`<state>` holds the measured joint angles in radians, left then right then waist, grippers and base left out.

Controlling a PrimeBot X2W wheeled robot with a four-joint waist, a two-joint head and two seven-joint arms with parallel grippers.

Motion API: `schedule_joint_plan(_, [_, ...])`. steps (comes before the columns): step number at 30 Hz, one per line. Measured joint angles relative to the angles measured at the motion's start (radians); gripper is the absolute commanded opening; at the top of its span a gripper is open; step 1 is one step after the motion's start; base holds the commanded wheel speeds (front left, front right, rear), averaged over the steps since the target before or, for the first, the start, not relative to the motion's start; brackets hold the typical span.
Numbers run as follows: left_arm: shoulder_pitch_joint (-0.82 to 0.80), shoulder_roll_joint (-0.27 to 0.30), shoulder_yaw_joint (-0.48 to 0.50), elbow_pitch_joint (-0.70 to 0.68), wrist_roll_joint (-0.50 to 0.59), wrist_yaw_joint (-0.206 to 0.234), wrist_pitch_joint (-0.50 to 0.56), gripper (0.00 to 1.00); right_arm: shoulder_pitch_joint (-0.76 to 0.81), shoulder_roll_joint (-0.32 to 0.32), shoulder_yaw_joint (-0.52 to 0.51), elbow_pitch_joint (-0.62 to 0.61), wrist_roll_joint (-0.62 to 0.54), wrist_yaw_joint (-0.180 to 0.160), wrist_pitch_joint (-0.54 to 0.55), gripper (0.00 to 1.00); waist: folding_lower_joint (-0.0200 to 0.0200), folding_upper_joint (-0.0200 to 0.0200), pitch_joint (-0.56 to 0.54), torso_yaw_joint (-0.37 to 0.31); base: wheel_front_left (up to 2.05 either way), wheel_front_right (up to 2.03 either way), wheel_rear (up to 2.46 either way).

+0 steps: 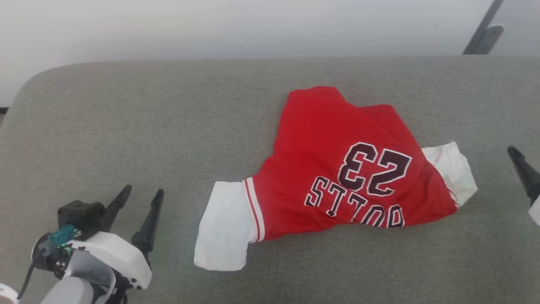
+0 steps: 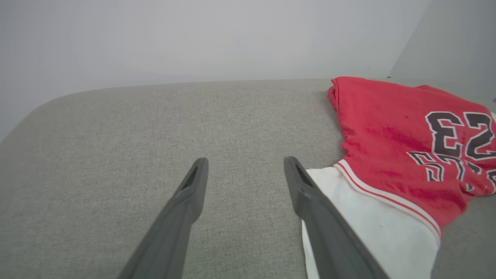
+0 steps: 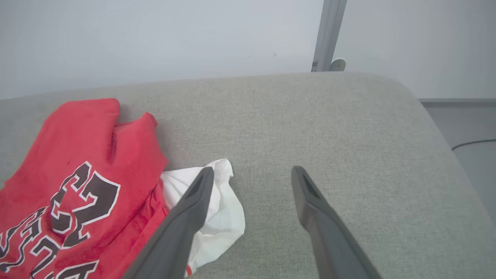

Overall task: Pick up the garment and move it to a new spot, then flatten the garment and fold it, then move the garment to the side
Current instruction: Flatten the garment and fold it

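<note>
The garment [image 1: 333,169], a red jersey with white sleeves and a black "23", lies rumpled on the grey cushion, print side up and upside down to me. Its left sleeve lies flat toward me; the right sleeve is bunched. My left gripper [image 1: 141,192] is open at the lower left, a hand's width left of the left sleeve, holding nothing. In the left wrist view the left gripper [image 2: 244,162] hovers over bare cushion, with the garment [image 2: 395,135] to its right. One dark finger of my right gripper [image 1: 521,166] shows at the right edge. The right gripper [image 3: 250,172] is open and empty, beside the garment [image 3: 77,155].
The grey cushion [image 1: 168,114] has rounded corners, and its far edge meets a pale wall. A grey metal post [image 3: 327,35] rises behind the far right corner. In the right wrist view, floor with a dark cable [image 3: 472,143] lies past the cushion's right edge.
</note>
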<state>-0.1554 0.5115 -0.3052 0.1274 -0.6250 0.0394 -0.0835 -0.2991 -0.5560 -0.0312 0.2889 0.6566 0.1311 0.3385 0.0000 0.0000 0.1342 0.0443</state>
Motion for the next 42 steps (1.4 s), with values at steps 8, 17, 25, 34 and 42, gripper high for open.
schedule_joint_plan(8, [0.008, 0.009, -0.031, -0.01, -0.022, -0.005, 0.091, 1.0, 0.063, 0.06, -0.078, -0.163, -0.081, 0.0, -0.122, 1.0, 0.0, 0.0, 0.012, -0.055, 0.0, 0.0, 0.0])
schedule_joint_plan(17, [0.005, 0.006, -0.073, 0.019, -0.067, 0.004, 0.243, 1.0, 0.142, 0.155, -0.154, -0.281, -0.155, 0.0, -0.197, 1.0, 0.0, 0.0, 0.028, -0.103, 0.0, 0.0, 0.0])
schedule_joint_plan(25, [-0.005, 0.015, -0.107, 0.057, -0.113, 0.038, 0.433, 1.0, 0.175, 0.201, -0.163, -0.328, -0.168, 0.0, -0.187, 1.0, 0.0, 0.0, 0.047, -0.135, 0.0, 0.0, 0.0])
schedule_joint_plan(34, [-0.053, 0.003, -0.123, 0.068, -0.164, 0.092, 0.597, 1.0, 0.2, 0.232, -0.164, -0.353, -0.172, 0.0, -0.171, 1.0, 0.0, 0.0001, 0.053, -0.154, 0.0, 0.0, 0.0])
schedule_joint_plan(42, [-0.078, -0.012, -0.16, 0.05, -0.166, 0.146, 0.71, 1.0, 0.207, 0.231, -0.151, -0.36, -0.165, 0.0, -0.146, 1.0, 0.0, 0.0, 0.046, -0.151, 0.0, 0.0, 0.0])
